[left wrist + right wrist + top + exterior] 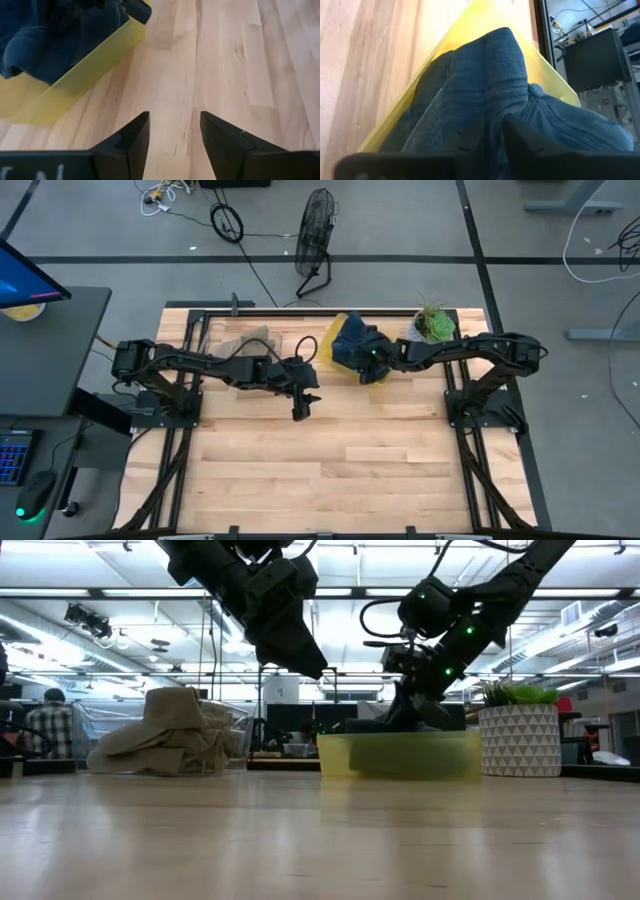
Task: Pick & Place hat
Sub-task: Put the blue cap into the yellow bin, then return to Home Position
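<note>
A dark blue hat (pixel 350 340) lies crumpled in a yellow bin (pixel 336 330) near the table's far edge. The right wrist view shows the blue hat (pixel 490 85) filling the yellow bin (pixel 465 22). My right gripper (pixel 368 362) reaches down into the bin from the right and is opening on the hat. My left gripper (pixel 305 408) hangs open above bare table, just near and left of the bin. The left wrist view shows the open left gripper (pixel 175 130), with the bin (pixel 75 82) and the hat (pixel 55 40) beyond it. My right gripper (pixel 492 135) has a raised fold of the blue hat (pixel 492 117) between its two fingers, coming slanting down from the table's right. How many layers it has, I cannot tell. The rest of the hat lies in the yellow bin (pixel 400 755).
A heap of tan hats (pixel 250 345) sits in a clear container left of the bin; the low view shows this tan heap (pixel 170 735) too. A potted plant (pixel 435 327) in a white patterned pot (pixel 520 740) stands right of the bin. The near half of the table is bare wood.
</note>
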